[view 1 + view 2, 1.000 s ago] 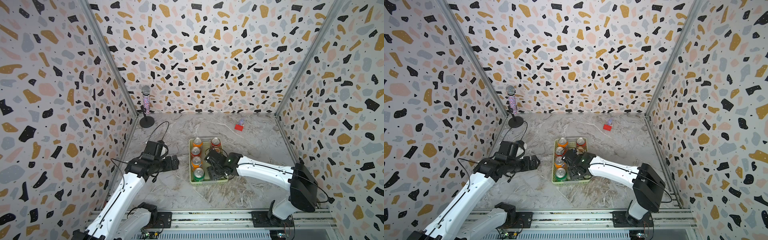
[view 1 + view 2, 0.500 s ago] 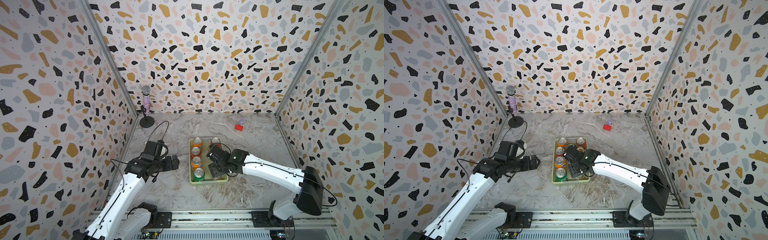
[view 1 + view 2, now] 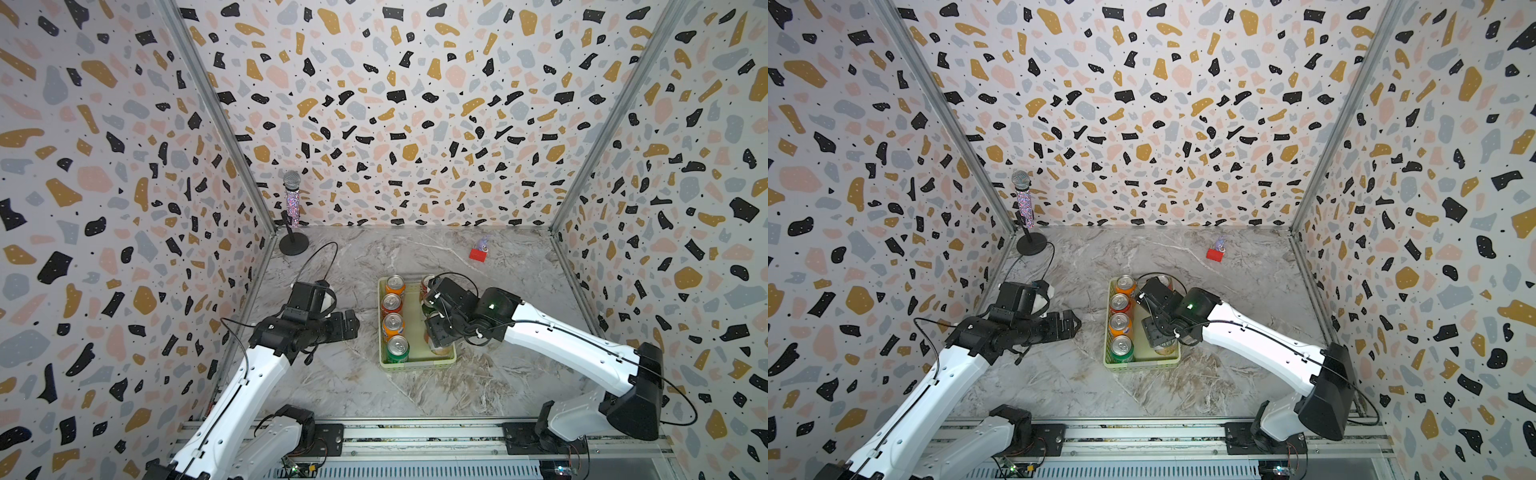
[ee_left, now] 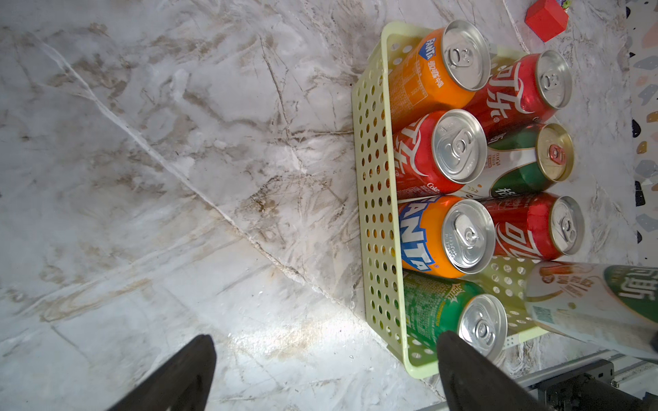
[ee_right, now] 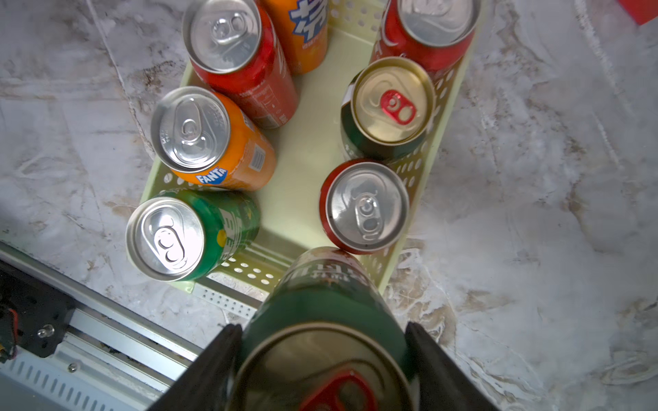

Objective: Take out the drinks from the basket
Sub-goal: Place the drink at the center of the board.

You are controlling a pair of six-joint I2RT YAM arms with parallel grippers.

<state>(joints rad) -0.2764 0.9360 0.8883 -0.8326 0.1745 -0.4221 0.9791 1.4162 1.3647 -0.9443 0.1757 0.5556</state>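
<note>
The pale green basket [image 3: 415, 365] [image 3: 1142, 365] sits mid-table. Its left row holds several upright drinks: orange [image 3: 395, 284], red [image 3: 391, 303], orange [image 3: 392, 326] and bright green [image 3: 397, 348]. Its right row has a red can [image 5: 427, 32], a dark green gold-topped can [image 5: 391, 106] and a red can [image 5: 366, 206]. My right gripper [image 3: 438, 332] [image 5: 322, 329] is shut on another dark green can [image 5: 320, 295] [image 4: 587, 306], held tilted over the basket's near right corner. My left gripper [image 3: 351, 324] [image 4: 325, 340] hangs open and empty left of the basket.
A small red block [image 3: 478, 254] lies at the back right. A glittery microphone on a black stand [image 3: 292, 208] occupies the back left corner. Patterned walls close three sides, and a metal rail [image 3: 415, 432] runs along the front.
The right arm's elbow has swung out to the right and the wrist has risen slightly with the dark green can in its grip. The left arm has not moved.
</note>
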